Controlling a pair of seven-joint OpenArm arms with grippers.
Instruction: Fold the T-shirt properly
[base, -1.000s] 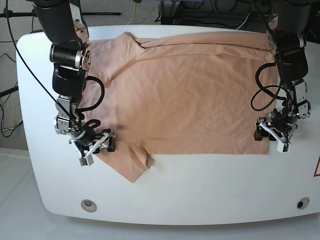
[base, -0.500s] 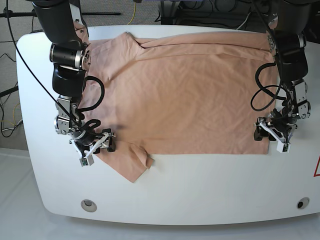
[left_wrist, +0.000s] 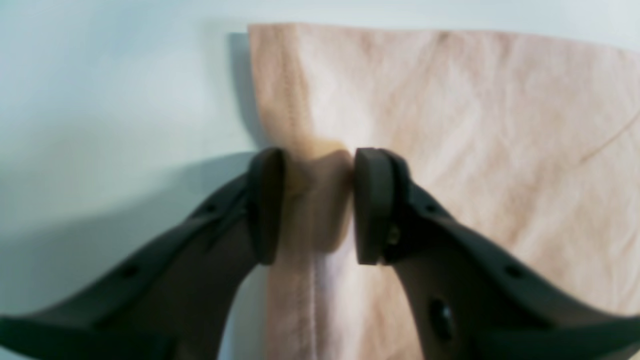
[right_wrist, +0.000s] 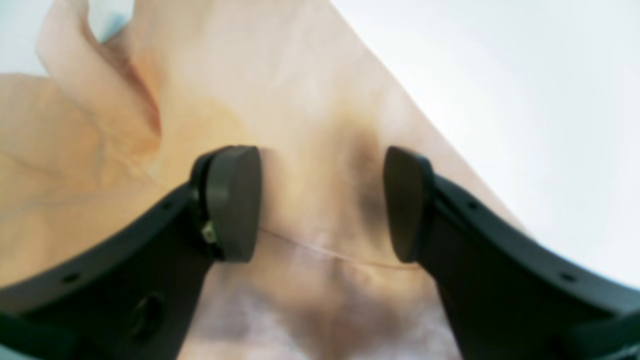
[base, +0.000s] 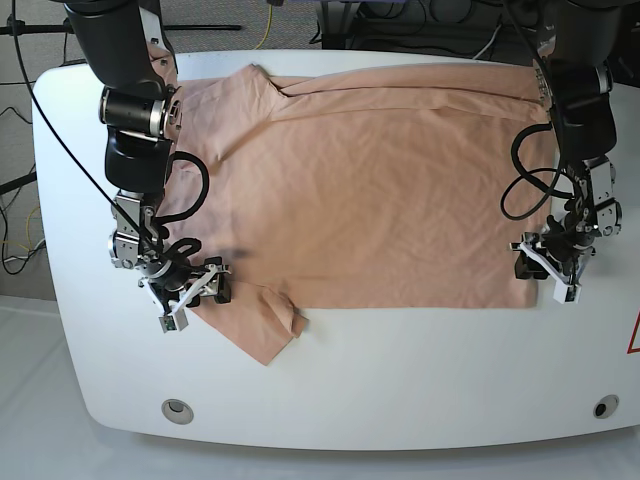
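On the white table (base: 400, 380): the T-shirt (base: 380, 180) lies spread flat, filling most of the top
Surroundings: cables (base: 270, 25) hang beyond the far rim
Fabric: peach cotton, lightly wrinkled, stitched hem, one sleeve (base: 255, 325) pointing toward the near edge
Left gripper (left_wrist: 315, 205): at the hem edge, dark pads (left_wrist: 267, 205) narrowed around a raised pinch of cloth
Right gripper (right_wrist: 322, 202): jaws wide, pads resting on the sleeve, nothing pinched
Open room: bare table along the near edge and both sides
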